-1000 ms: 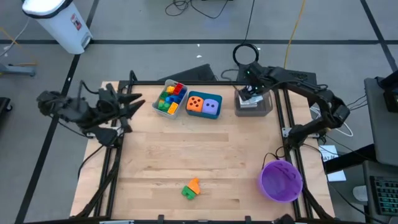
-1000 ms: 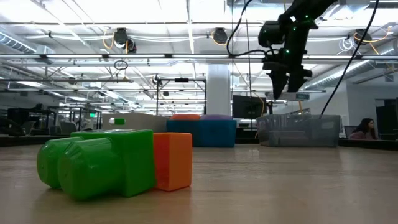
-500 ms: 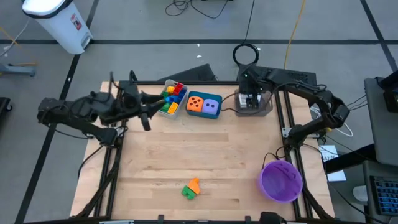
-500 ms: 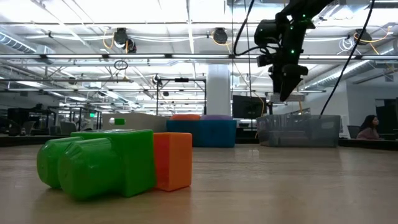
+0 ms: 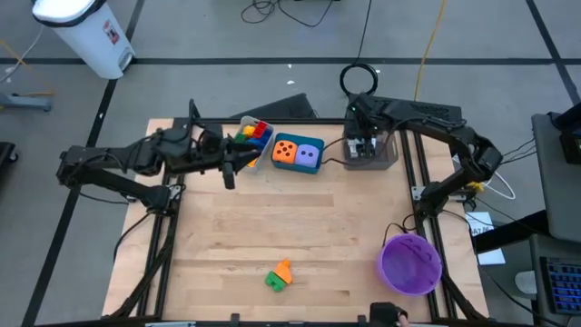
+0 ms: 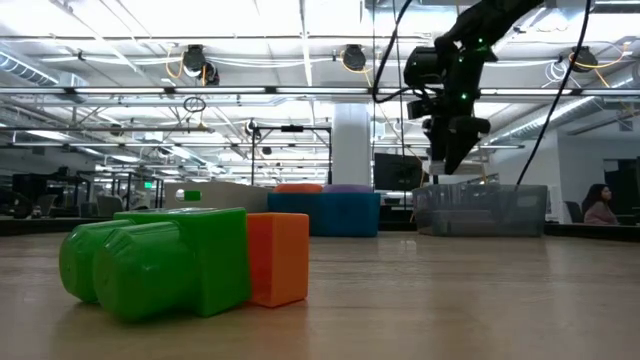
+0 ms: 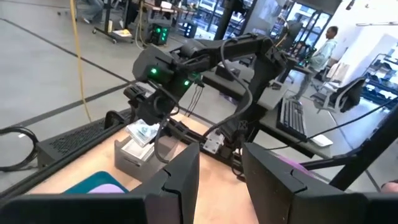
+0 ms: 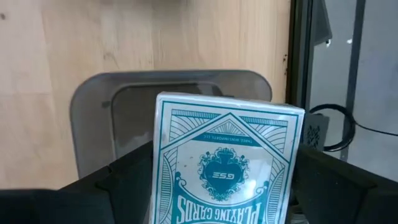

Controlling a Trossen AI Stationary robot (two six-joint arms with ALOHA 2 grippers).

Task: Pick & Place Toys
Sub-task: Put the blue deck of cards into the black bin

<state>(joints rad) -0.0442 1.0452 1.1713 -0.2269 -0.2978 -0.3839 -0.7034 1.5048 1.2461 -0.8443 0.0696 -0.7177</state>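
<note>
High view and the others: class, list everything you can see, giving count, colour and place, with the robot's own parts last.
Table: one, light wood.
Tray of bricks: one, grey, far edge, mixed colours.
Dice: two, orange and purple, in teal tray.
Grey tray: one, far right.
Playing cards pack: one, teal and white, between right fingers above the grey tray.
Green and orange bricks: near edge, touching.
Purple bowl: one, near right.
Left gripper: beside the brick tray.
Right gripper: over the grey tray.
</note>
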